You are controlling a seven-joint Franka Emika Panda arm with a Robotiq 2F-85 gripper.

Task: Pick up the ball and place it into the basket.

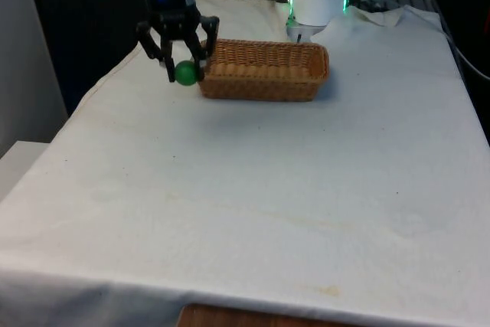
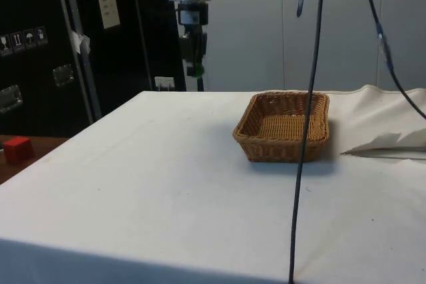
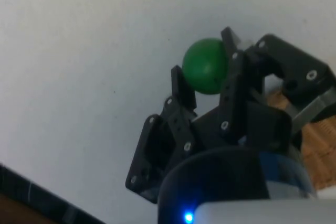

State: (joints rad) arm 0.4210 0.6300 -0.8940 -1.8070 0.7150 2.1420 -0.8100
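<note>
Front view gives you the clearest read on room: the pincer hangs above the surface at its far left part, just off the left end of the basket, with the cloth's left edge not far beyond it. The whole near half of the white cloth lies bare, and so does the wide stretch to the right of the basket. The basket sits toward the far end, and its rim is level with the fingertips in this view.

You can see the ball clamped between the two black fingers, lifted clear of the cloth. It is small, round, and plain green with a smooth matte skin. From the wrist view the ball sits at the very tips of the fingers, with white cloth behind it and a corner of wicker close by.

Side view shows you the basket as a shallow woven tan tray, open on top. A red block rests on a brown ledge beyond the cloth's edge. Small signs on the dark cabinets cannot be read.
</note>
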